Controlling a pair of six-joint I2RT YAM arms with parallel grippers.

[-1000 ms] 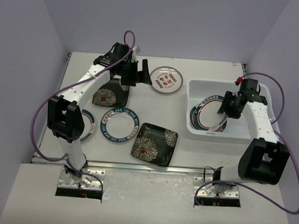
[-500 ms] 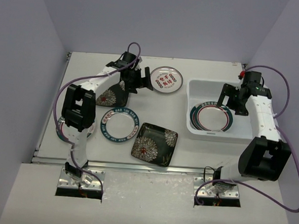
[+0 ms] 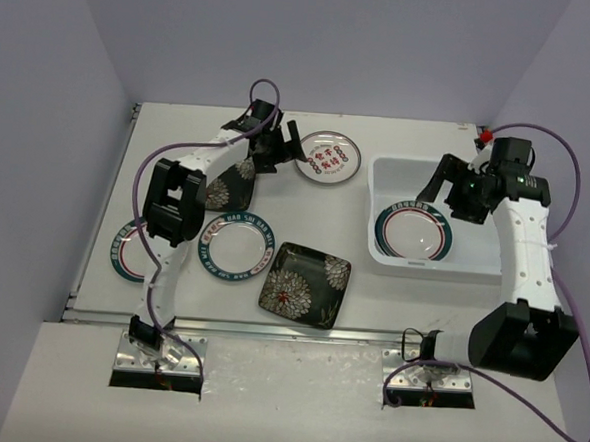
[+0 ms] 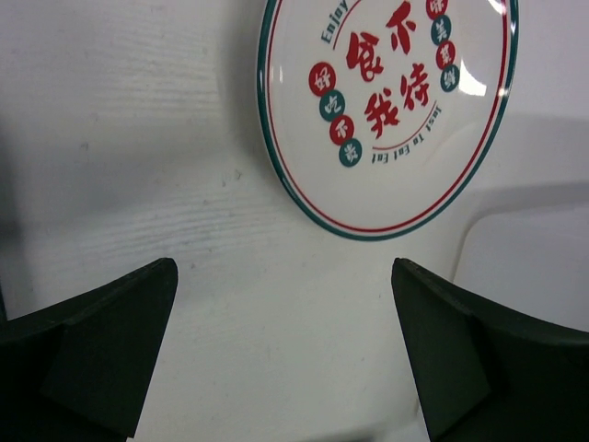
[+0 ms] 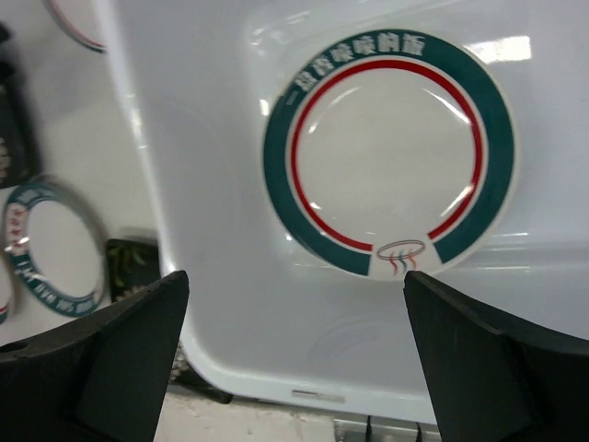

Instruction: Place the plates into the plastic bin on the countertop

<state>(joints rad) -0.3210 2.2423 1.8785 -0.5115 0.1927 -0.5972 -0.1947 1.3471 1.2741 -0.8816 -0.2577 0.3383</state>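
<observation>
A white plate with red characters lies on the countertop, just ahead of my open left gripper, which holds nothing. The plastic bin stands at the right with a teal-and-red-rimmed plate flat inside. My right gripper hovers open and empty above the bin. Other plates on the countertop are a blue-rimmed one, a teal-rimmed one and two black square flowered ones.
White walls enclose the countertop on the left, back and right. A metal rail runs along the front edge. Purple cables loop from both arms. The left arm reaches over the rear black plate.
The right gripper opened, letting the teal-rimmed plate settle flat in the bin, then lifted and drew back. The left gripper moved down, close to the plate with red characters.
</observation>
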